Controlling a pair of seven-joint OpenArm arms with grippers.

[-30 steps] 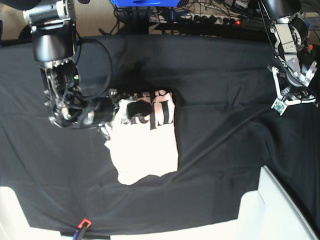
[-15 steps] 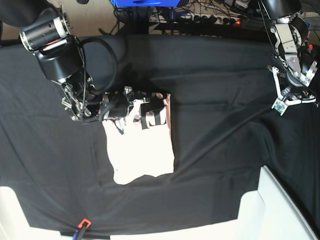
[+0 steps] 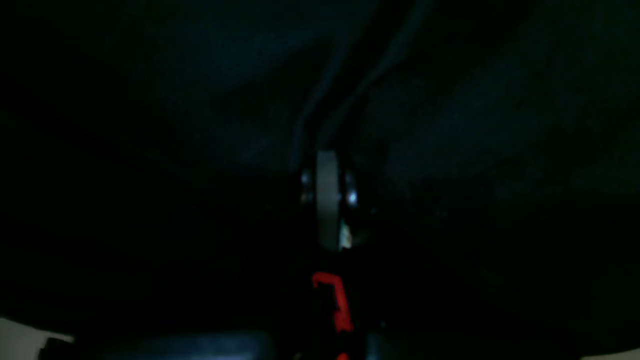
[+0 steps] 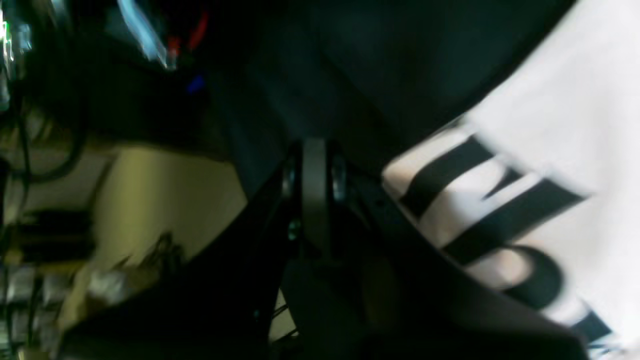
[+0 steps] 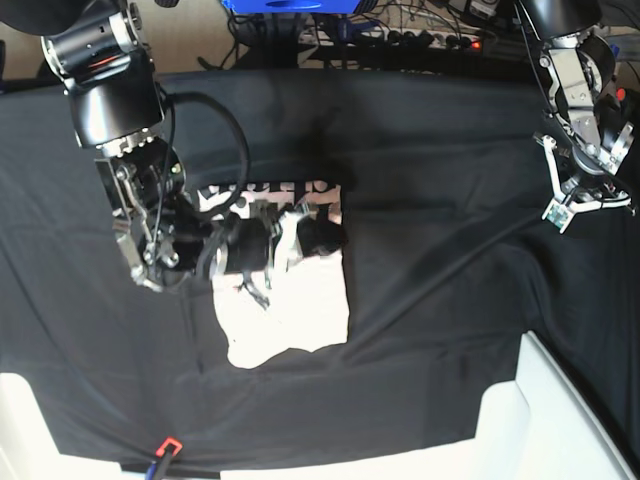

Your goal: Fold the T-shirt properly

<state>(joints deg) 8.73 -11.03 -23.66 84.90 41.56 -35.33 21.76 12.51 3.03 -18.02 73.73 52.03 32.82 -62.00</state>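
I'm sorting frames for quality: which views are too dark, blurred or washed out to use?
Left wrist: nearly black, only the shut left claw faintly visible. Right wrist: motion-blurred, the T-shirt lettering smeared, fabric overexposed. Base: sharp, though the T-shirt glares white against the black table cloth.

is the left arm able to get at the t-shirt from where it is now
Probably not without a long move. The left pincer hangs shut at the far edge of the black cloth, well apart from the T-shirt, and the right pincer already sits over the shirt's printed end.
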